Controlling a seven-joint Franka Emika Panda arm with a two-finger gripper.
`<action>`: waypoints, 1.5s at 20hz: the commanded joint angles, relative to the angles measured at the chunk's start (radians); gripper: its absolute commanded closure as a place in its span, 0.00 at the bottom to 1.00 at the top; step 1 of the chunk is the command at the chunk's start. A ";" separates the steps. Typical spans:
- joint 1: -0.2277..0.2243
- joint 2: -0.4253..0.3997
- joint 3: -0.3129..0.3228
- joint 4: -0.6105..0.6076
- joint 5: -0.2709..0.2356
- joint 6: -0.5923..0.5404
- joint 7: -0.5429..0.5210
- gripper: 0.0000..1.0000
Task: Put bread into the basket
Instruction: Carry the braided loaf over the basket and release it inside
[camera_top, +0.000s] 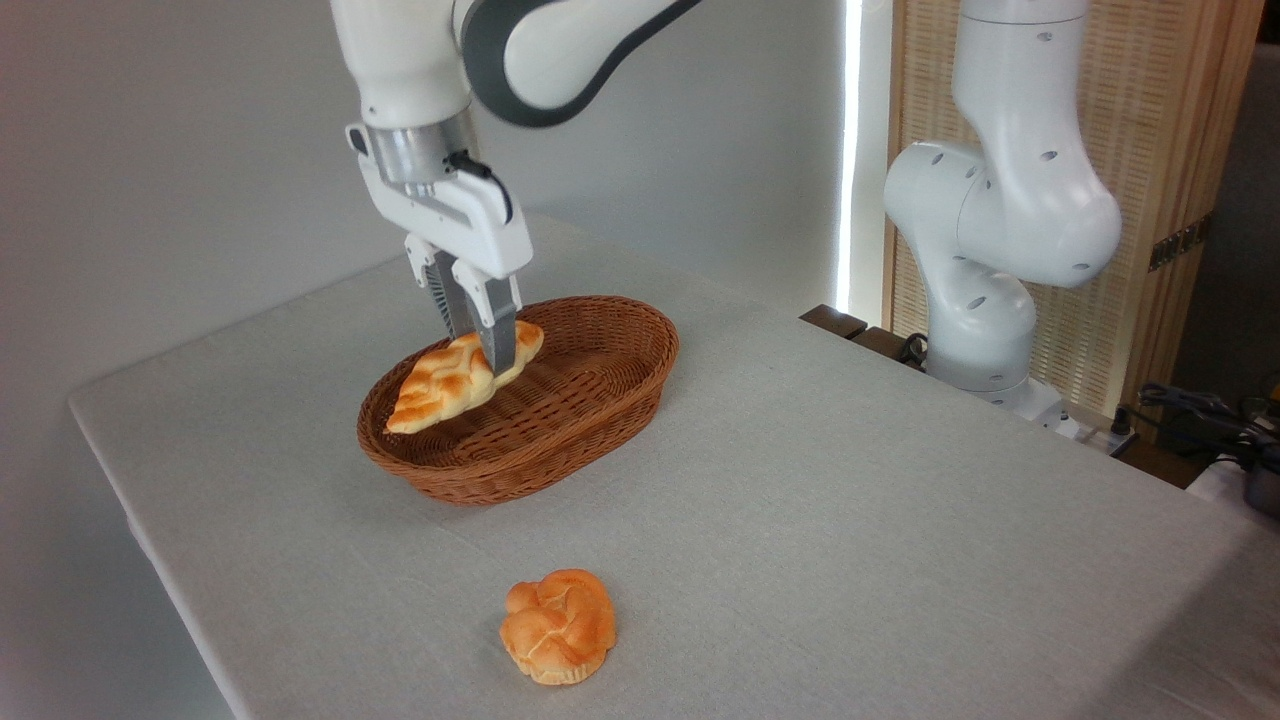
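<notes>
A white arm's pincer (482, 345) is letting go of 1 braided bread (452, 380) near its right end, both fingers opening around the loaf, which hangs tilted with its left tip low over the left half of 1 oval wicker basket (600, 385). Whether that tip touches the weave cannot be told. The basket sits on a grey-covered bench (850, 500) and holds nothing else. 1 round knotted bun (558, 626) lies on the cloth well apart, nearer the camera. The arm's base (white, jointed) (985, 300) stands at the bench's far right edge before a slatted wooden panel (1160, 150), with cables (1200, 410) trailing beside it.
</notes>
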 joint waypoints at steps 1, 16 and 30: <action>-0.010 0.031 -0.006 0.020 0.004 -0.002 -0.002 0.45; -0.023 0.048 -0.003 0.011 0.042 0.001 -0.001 0.00; 0.114 0.001 0.155 0.312 0.028 -0.302 0.347 0.00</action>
